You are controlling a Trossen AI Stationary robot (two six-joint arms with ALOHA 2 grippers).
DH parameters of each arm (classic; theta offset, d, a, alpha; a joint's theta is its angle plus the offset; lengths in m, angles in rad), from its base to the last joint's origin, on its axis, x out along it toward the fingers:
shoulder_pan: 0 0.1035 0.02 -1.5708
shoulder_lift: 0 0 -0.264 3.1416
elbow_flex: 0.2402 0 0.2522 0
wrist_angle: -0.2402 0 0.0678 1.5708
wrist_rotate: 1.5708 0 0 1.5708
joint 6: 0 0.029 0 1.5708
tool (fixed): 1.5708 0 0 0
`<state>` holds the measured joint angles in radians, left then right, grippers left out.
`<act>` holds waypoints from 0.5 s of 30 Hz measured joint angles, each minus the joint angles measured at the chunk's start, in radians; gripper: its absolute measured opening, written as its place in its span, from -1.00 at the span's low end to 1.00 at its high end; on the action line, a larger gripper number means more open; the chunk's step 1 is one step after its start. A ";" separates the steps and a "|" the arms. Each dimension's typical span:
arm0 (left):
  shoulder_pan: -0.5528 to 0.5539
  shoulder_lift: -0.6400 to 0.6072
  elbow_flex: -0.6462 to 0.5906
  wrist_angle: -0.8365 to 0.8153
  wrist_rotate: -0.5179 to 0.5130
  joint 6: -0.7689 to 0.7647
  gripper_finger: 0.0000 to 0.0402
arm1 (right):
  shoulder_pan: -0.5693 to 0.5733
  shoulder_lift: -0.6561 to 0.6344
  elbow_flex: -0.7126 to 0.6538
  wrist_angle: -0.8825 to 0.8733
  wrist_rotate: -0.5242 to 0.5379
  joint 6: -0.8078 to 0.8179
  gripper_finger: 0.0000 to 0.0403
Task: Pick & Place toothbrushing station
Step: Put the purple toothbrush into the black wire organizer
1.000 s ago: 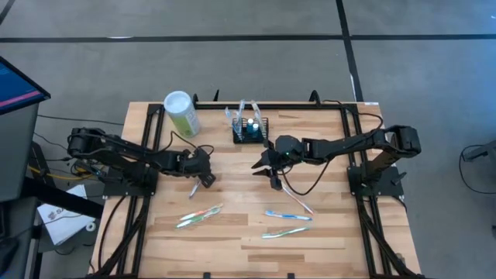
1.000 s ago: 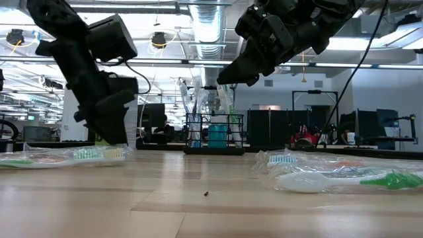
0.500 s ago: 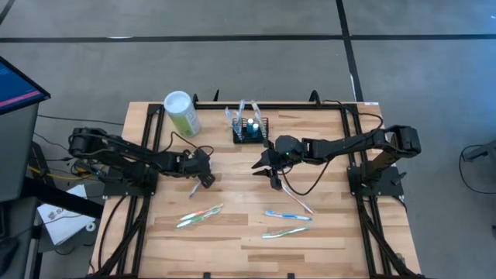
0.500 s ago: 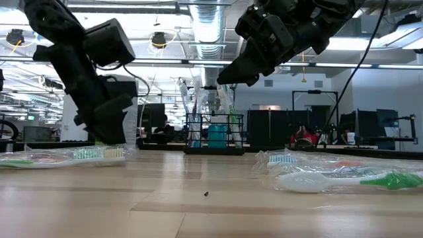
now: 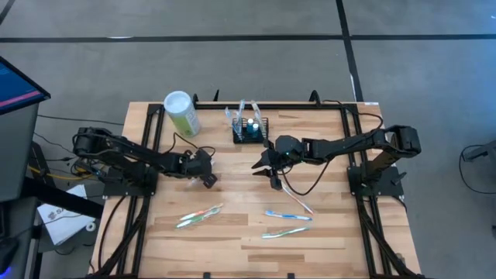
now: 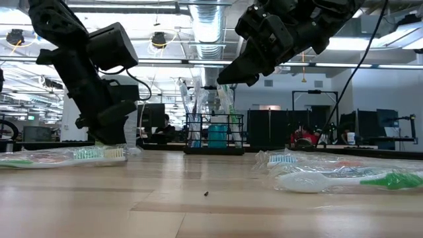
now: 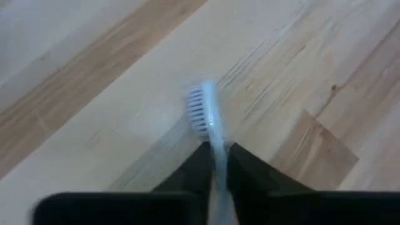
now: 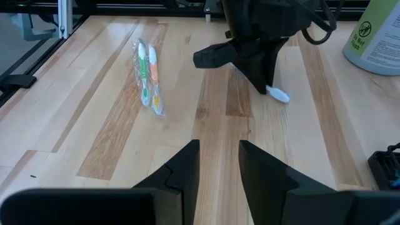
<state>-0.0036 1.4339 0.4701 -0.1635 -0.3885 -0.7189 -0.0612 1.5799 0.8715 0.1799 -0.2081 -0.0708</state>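
Observation:
The toothbrushing station, a black wire-mesh basket (image 5: 250, 129) with brushes standing in it, sits at the table's far middle, also in the low view (image 6: 215, 132). My left gripper (image 5: 203, 177) is down at the table, left of centre, shut on a white toothbrush (image 7: 201, 111). The brush's head sticks out past the fingertips. From the right wrist view, that gripper (image 8: 262, 78) shows with the brush's white end (image 8: 279, 95) at the wood. My right gripper (image 5: 267, 169) hangs open above the table's middle, in front of the basket, holding nothing. My left gripper pinches the white toothbrush's neck (image 7: 217, 150), just behind the bristled head, between its two fingers. The fingers slant down from the table's left side and lie along the brush. The head end is at the table top; the handle runs back between the fingers.
A pale-green cylinder with a white lid (image 5: 181, 113) stands far left. Wrapped toothbrushes lie on the near half: one pack at the left (image 5: 199, 216), two at the right (image 5: 287, 215) (image 5: 284, 232), another (image 5: 301, 203) below the right gripper. Black frame rails border the table.
My left arm has leaned a little lower over the white toothbrush. The brush's white end, which showed beside the gripper in the high view, no longer shows there.

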 joint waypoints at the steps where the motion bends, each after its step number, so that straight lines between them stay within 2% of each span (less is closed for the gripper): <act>1: -0.001 -0.014 -0.003 -0.007 0.002 0.003 -0.90 | 0.000 0.000 0.000 0.000 0.000 0.000 -0.49; 9: -0.002 -0.095 -0.005 0.010 -0.026 0.017 -0.95 | 0.000 0.000 0.000 0.000 0.000 0.000 -0.49; 15: -0.002 -0.145 -0.005 0.167 -0.032 0.114 -0.93 | 0.001 0.000 0.000 0.000 0.000 0.000 -0.49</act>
<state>-0.0059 1.2889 0.4656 0.0030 -0.4209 -0.6051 -0.0602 1.5799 0.8715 0.1797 -0.2085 -0.0708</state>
